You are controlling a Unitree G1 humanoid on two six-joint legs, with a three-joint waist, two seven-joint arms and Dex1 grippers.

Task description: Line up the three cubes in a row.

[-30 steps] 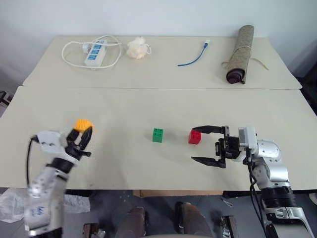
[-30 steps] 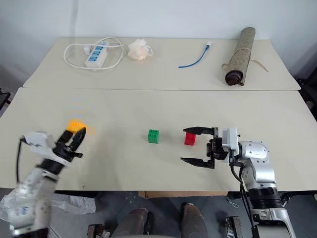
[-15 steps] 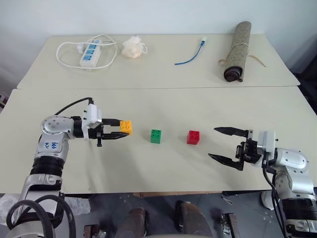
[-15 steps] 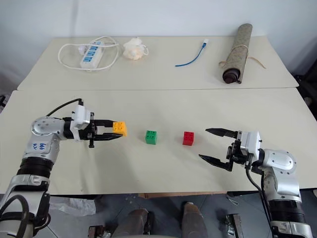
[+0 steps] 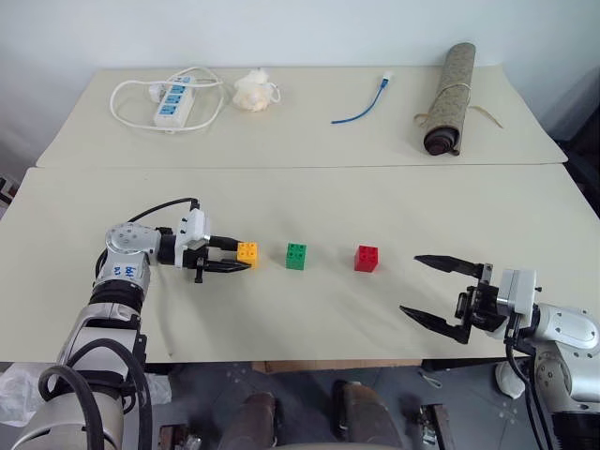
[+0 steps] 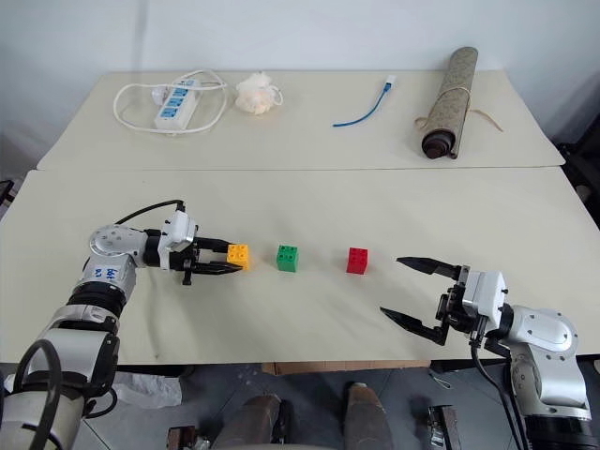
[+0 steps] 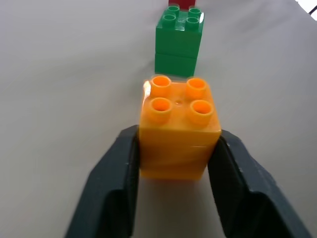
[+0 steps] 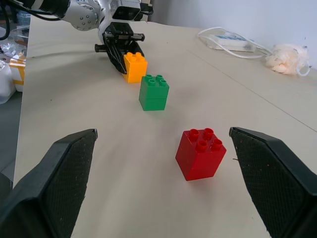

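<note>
Left claw (image 5: 240,260) flanks upright yellow-orange cube (image 5: 247,251); studs up, on table (image 5: 309,309).

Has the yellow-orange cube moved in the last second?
Yes. The yellow-orange cube went from far left to beside the green cube, between the left gripper's fingers.

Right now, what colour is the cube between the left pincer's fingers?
Yellow-orange. The cube with its four studs shows best in the left wrist view, between the left pincer fingers.

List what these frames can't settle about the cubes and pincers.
- Left pincer flanks the yellow cube; whether its fingers still press it is unclear in the left wrist view.
- Red cube: cut by the frame edge, hidden behind the green cube there.
- Power strip switches: too small in the eye views.
</note>
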